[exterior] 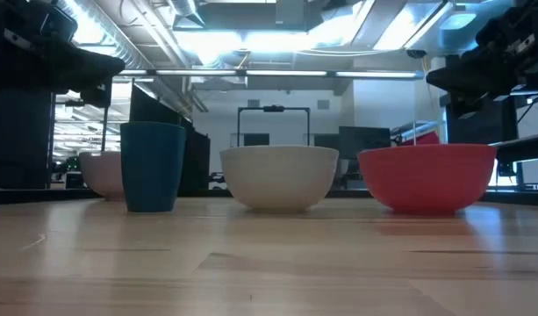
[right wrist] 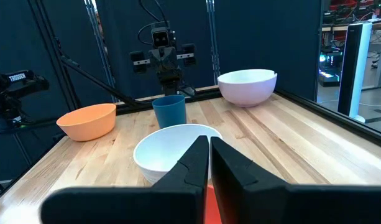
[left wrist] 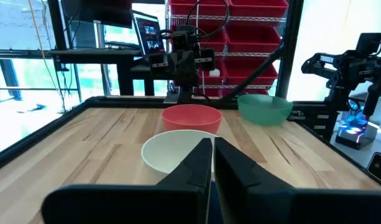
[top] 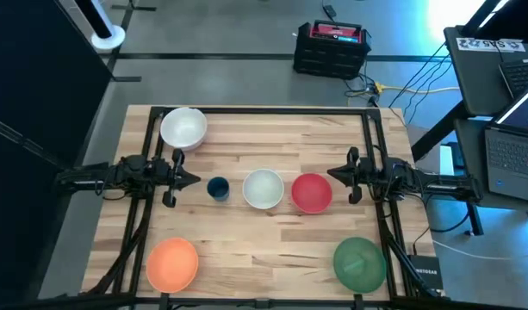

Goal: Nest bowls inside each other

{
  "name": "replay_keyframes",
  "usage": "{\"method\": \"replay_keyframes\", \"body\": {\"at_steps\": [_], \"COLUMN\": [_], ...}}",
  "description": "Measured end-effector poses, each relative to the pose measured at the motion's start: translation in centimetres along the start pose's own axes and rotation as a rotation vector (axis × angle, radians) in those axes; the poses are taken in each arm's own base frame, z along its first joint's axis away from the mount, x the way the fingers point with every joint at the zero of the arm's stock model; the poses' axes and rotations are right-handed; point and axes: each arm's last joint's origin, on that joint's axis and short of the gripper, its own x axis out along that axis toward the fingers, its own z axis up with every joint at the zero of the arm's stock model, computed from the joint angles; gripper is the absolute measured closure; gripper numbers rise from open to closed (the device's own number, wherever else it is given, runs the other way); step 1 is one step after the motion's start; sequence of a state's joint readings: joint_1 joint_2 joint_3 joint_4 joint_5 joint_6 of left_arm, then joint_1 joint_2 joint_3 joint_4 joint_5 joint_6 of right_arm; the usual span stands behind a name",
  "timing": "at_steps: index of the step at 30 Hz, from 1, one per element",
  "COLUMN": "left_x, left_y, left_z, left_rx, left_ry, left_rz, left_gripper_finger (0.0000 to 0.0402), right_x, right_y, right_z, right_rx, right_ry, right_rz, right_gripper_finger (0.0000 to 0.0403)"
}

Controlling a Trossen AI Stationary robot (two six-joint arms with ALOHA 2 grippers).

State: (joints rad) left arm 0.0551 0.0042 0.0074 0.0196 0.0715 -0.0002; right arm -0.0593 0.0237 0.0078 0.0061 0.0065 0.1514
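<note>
From above, you have all five bowls sitting apart on the table (top: 272, 146), none inside another, so the nesting is entirely ahead of you. The white bowl (top: 183, 127) sits at the far left corner, the pale mint-white bowl (top: 264, 189) and the red bowl (top: 312, 192) lie side by side mid-table, the orange bowl (top: 172, 263) is at the near left and the green bowl (top: 359, 261) at the near right. The blue cup (top: 218, 188) stands just beside the mint-white bowl, on its left. Your left gripper (top: 191, 179) and right gripper (top: 335, 174) both hang at the table's sides, fingers together, holding nothing.

At table height, every bowl you can see stands upright, mouth up; being round, they have no long axis, only a vertical one. The cup, too, is upright.

From the left wrist, your closed fingers (left wrist: 199, 163) point across the mint-white bowl toward the red and green ones.

From the right wrist, the shut fingers (right wrist: 199, 159) face the mint-white bowl, cup, orange and white bowls, all open side up.
</note>
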Motion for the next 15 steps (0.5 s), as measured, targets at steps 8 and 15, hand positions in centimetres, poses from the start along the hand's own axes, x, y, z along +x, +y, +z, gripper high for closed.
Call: {"method": "replay_keyframes", "body": {"at_steps": [8, 15], "left_x": [0.0, -0.6], "left_y": [0.0, 0.5], "left_z": [0.1, 2.9], "left_rx": [0.001, -0.062], "left_ry": [-0.006, 0.017], "left_rz": [0.000, 0.124], "left_gripper_finger": [0.0402, 0.0401], "right_x": [0.0, 0.0], "right_y": [0.0, 0.0], "right_z": [0.0, 0.0], "right_rx": [0.000, 0.000], "right_ry": [0.000, 0.000], "right_rz": [0.000, 0.000], "right_gripper_finger": [0.0402, 0.0402]}}
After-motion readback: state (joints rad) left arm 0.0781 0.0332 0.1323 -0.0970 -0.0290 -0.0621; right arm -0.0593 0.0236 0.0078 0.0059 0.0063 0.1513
